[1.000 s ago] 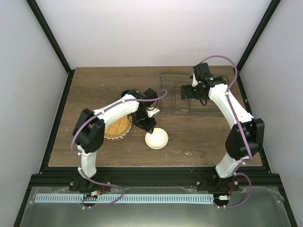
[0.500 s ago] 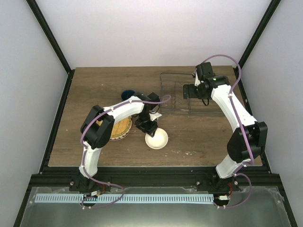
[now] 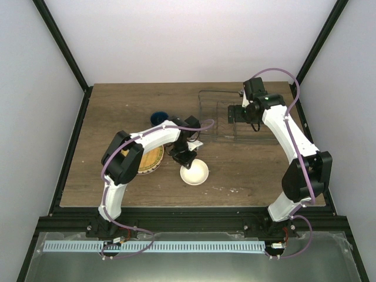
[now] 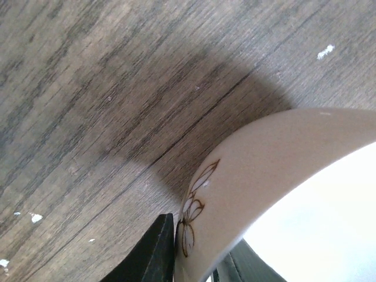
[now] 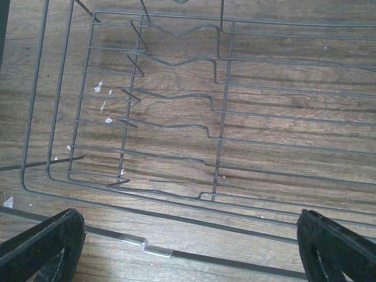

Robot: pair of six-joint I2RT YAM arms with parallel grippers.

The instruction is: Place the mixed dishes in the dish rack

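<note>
The small cream bowl (image 3: 195, 173) sits on the table at centre. My left gripper (image 3: 184, 155) is shut on its far-left rim. In the left wrist view one finger (image 4: 154, 254) presses the bowl's outer wall (image 4: 264, 170) by a brown flower outline, and the other finger is inside. The yellow-orange grid plate (image 3: 148, 159) lies left of the bowl, partly under my left arm. The dark blue mug (image 3: 158, 117) stands behind it. My right gripper (image 3: 238, 113) hangs open and empty over the dish rack (image 3: 212, 117), whose wires fill the right wrist view (image 5: 176, 111). The striped and pink plates are out of view.
The wooden table (image 3: 117, 106) is bounded by a black frame and white walls. The rack takes up the back right. Its near wire rim (image 5: 235, 223) runs between my right fingers (image 5: 41, 247).
My left arm's elbow has swung right and its gripper has settled on the bowl's rim. My right gripper has stayed about where it was over the rack. The bowl has barely moved.
</note>
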